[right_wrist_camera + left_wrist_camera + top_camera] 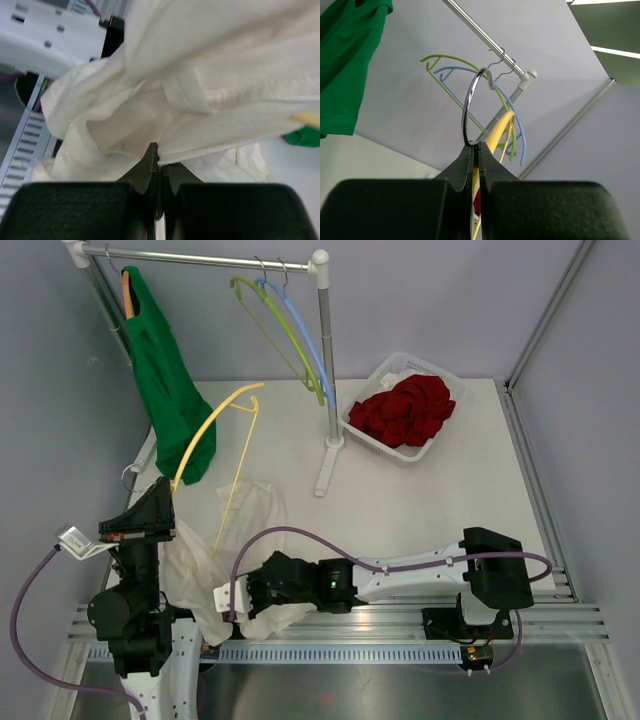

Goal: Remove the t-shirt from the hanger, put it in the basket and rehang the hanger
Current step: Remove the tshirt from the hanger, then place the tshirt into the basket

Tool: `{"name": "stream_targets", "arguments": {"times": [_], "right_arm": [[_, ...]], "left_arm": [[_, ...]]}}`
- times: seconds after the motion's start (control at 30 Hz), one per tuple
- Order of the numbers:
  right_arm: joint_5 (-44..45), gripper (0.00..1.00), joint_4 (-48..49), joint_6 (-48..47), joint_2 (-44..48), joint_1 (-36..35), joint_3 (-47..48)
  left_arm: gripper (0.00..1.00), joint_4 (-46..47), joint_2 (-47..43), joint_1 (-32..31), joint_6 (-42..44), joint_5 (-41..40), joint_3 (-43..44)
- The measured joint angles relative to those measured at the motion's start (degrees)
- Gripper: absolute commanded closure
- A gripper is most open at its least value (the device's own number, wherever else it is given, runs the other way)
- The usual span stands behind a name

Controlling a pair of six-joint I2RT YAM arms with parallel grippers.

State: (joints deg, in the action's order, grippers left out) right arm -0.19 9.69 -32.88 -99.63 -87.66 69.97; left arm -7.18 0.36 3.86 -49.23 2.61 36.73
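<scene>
A cream t-shirt (192, 562) lies crumpled at the table's near left, partly under the right gripper. The yellow hanger (215, 425) is tilted up above it, and one thin bar of it runs down into the cloth. My left gripper (166, 490) is shut on the yellow hanger (503, 124) at its neck, with the metal hook (469, 102) curling just past the tips. My right gripper (157, 150) is shut on the hem of the t-shirt (200, 90), low near the front rail. A yellow tip (306, 119) of the hanger shows at the cloth's edge.
A clothes rack (325, 350) stands at the back with a green t-shirt (170, 390) hanging at its left and bare green and blue hangers (290, 335) at its right. A white basket (355, 418) of red clothes sits at the back right.
</scene>
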Motion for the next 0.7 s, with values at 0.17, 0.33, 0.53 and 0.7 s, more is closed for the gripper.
{"name": "stream_targets", "arguments": {"times": [0.17, 0.33, 0.53, 0.7], "right_arm": [[-0.55, 1.0, -2.1, 0.26, 6.82, 0.5, -10.75], [-2.47, 1.0, -6.67, 1.36, 8.7, 5.46, -15.69], [-2.27, 1.0, -7.32, 2.69, 13.11, 8.94, -19.12], [1.03, 1.0, -3.43, 6.01, 20.57, 12.63, -24.44]], "left_arm": [[1.0, 2.45, 0.0, -0.42, 0.48, -4.85, 2.01], [1.0, 7.1, 0.0, -0.44, 1.16, -7.04, 4.42], [1.0, 7.37, 0.0, -0.48, 2.54, -6.91, 4.57], [1.0, 4.07, 0.0, -0.48, 4.37, -6.99, 4.85]]}}
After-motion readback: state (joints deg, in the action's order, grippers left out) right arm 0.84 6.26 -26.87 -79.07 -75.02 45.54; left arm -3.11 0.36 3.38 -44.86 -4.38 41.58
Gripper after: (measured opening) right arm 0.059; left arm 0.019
